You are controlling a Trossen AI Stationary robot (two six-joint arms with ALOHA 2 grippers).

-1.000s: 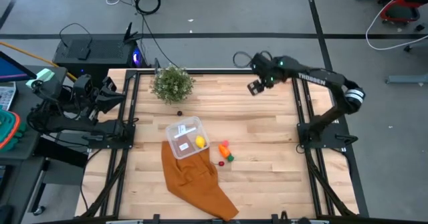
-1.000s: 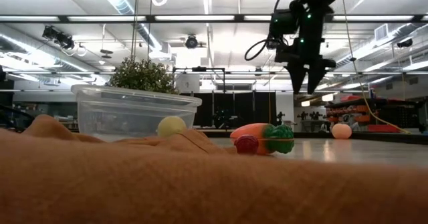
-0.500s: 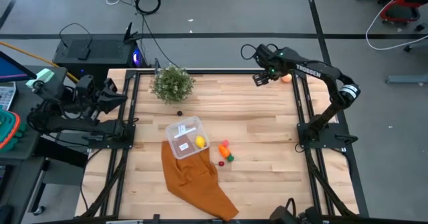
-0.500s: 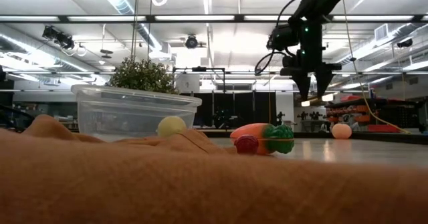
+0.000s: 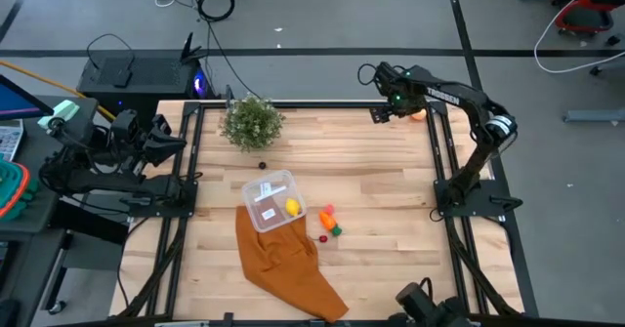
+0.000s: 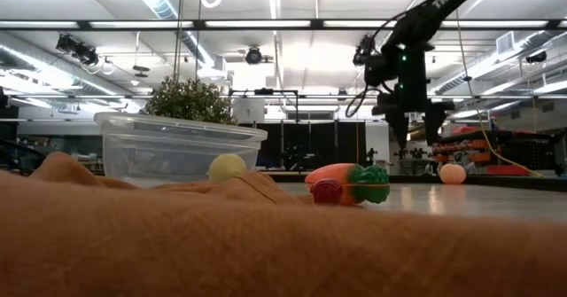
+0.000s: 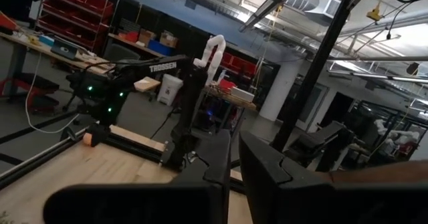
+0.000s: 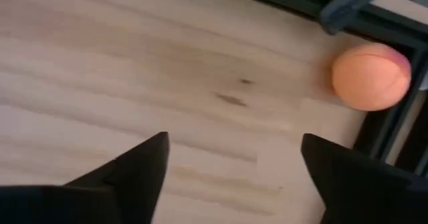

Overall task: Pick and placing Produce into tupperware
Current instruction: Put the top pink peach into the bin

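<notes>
Right gripper (image 5: 383, 113): up at the far right corner of the pale wooden worktop (image 5: 391, 200), hanging clear of the surface; jaws spread wide, nothing between them; likely set that way to take a round thing.
Target, by judgement: small peach-orange ball (image 5: 418, 114), resting on the wood against the dark frame rail, just right of the right gripper; seen ahead of the fingers in the right wrist view (image 8: 372, 77), not yet between them.
Left gripper (image 7: 231, 167): parked off the left edge of the worktop, jaws narrow, nearly touching, holding nothing; waiting arm.
Container: small clear plastic box with rounded corners and a white label (image 5: 270, 199), near the middle of the worktop, its near edge sitting on the rust-orange cloth (image 5: 288, 264).
Already near or in the box: small yellow lemon (image 5: 292, 207) at the box's right side; inside or against the wall, cannot tell.
Still loose: orange carrot with green tip (image 5: 331, 223) and small red pieces, clustered right of the box, apart from it.
Bystander: bushy green potted plant (image 5: 252, 122), beyond the box.
Next need, by judgement: shift right toward the rail, then descend; rail close by leaves little room for the outer finger.
</notes>
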